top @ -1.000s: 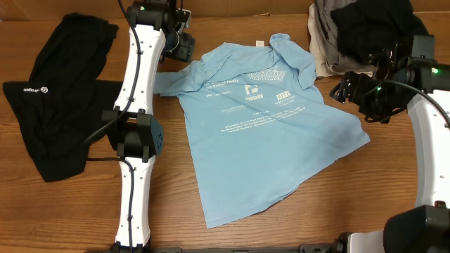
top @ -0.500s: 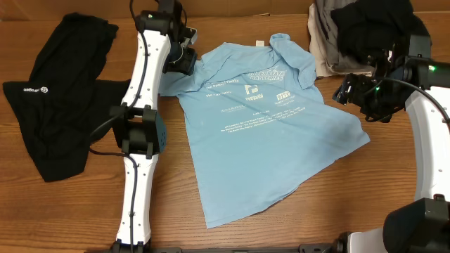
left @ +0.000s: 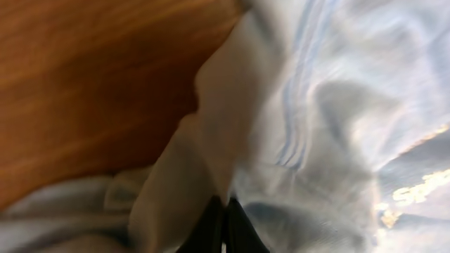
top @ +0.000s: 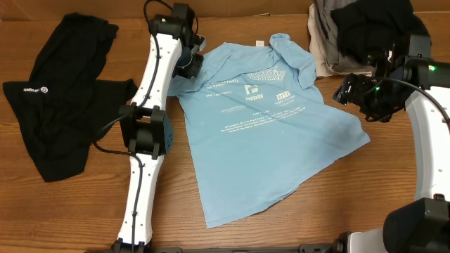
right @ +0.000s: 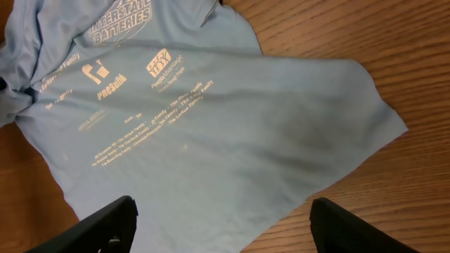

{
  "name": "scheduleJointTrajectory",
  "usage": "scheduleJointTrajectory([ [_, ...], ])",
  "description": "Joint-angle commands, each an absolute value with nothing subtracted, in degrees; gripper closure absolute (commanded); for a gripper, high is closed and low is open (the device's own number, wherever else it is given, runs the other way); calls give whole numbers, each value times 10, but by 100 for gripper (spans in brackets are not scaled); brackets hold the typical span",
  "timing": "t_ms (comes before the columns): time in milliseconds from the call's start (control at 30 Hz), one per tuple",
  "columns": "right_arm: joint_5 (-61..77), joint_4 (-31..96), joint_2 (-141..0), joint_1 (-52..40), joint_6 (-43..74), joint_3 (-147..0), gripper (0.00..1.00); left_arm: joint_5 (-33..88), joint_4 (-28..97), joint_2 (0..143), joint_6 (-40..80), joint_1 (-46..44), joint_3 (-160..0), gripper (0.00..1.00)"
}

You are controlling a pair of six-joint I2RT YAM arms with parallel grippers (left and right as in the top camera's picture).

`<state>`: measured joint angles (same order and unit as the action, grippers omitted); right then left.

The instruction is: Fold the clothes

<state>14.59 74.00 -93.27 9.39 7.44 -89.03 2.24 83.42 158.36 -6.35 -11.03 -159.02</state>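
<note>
Over the last second the left arm (top: 156, 84) is swung rightward from the upper-left edge of the bench (top: 84, 211). Its jaws are now set on the left sleeve of the light blue T-shirt (top: 264, 126), in the upper middle of the overhead frame. In the left wrist view the left jaws are seen pressed together at the bottom centre, with a fold of blue cloth apparently pinched between them. The sleeve, earlier spread flat beside the arm, is still in place, now partly hidden by it. The right arm (top: 429, 126) is barely shifted. The right jaws are held wide apart near the shirt's right side, at the right of the frame, and nothing is gripped.

The T-shirt is laid print-up, slanted across the middle of the bench, and is not yet folded. The black top (top: 56, 105) is left spread at the far left, and a heap of other clothes (top: 351, 31) is left at the upper right. A pull of the sleeve outward is judged to be starting.
</note>
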Motion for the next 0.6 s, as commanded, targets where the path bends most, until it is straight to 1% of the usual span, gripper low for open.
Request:
scheduleJointTrajectory([
  [0, 142, 740, -934, 94, 70, -900, 20, -11, 852, 1593, 32, -95, -1628, 96],
  [133, 152, 749, -934, 93, 70, -900, 22, -11, 890, 1588, 102, -72, -1692, 96],
  [200, 157, 759, -934, 88, 70, -900, 24, -10, 907, 1582, 111, -61, -1728, 96],
  [333, 155, 773, -934, 56, 57, -898, 24, -24, 939, 1559, 121, -49, -1802, 96],
  [433, 156, 771, -935, 20, 58, -888, 24, -74, 945, 1518, 134, -43, -1800, 96],
  [567, 157, 770, -935, -27, 62, -874, 24, -83, 960, 1479, 134, -31, -1800, 96],
])
